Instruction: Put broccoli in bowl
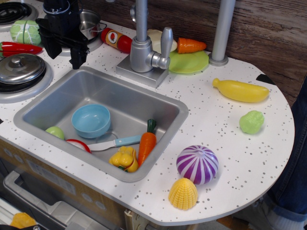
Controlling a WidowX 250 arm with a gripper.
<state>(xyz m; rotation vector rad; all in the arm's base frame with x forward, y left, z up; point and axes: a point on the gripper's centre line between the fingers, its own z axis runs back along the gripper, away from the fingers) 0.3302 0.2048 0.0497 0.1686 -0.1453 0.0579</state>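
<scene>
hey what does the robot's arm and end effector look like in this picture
The end effector is all matte black, blocky and angular, with dark fingers pointing down. Above it, a black cylindrical wrist section runs out of the top of the frame. No markings or coloured parts show, and I cannot make out any cables against the black.

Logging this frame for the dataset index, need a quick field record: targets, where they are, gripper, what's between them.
broccoli: on the counter, right side, below the banana, untouched
bowl: light blue, upright, inside the sink, looks empty
gripper: black, above the sink's far left corner, far from the broccoli; open
sink contents: bowl, carrot, knife, yellow pepper, green ball
near broccoli: purple onion, corn
task status: not started
</scene>
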